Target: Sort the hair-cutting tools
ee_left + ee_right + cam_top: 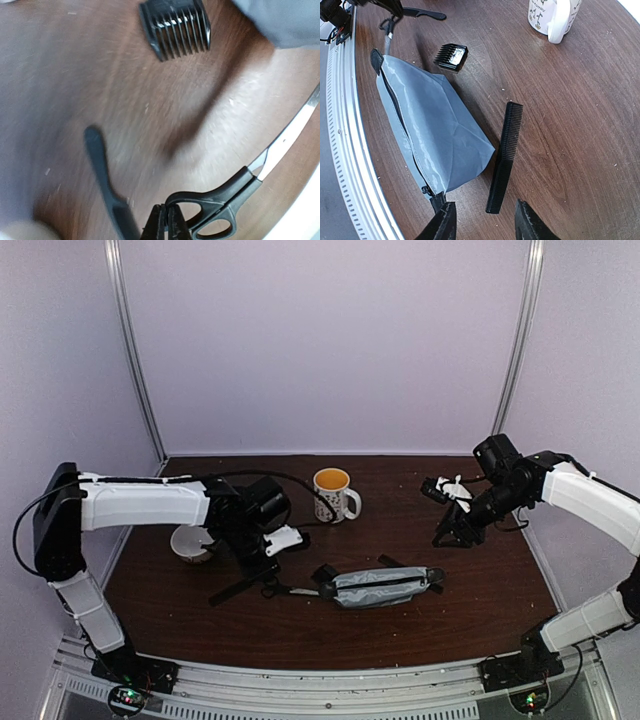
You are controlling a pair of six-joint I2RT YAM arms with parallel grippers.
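Left wrist view puts my left gripper (167, 225) low over the table (75, 75), its jaws drawn together to a bare slit on the rim of the upper finger loop of the scissors (225, 197). The scissors lie flat with the blade running away to the right. It looks like a nip on that loop, though the contact sits at the frame's edge. I judge the scissors stiff and blade-heavy, so held by a smooth plastic loop they would likely swing point-down; a hold nearer the pivot would carry steadier. A thin black comb (100, 165) lies just beside them, and the clipper guard (175, 27) is farther off by the grey pouch (435, 135). My right gripper (485, 222) hangs above the table, jaws partly apart with nothing between them, and the flat comb (505, 150) lies just ahead alongside the pouch. That comb seems light, thin and flush to the wood, so I would take it across the spine at mid-length.
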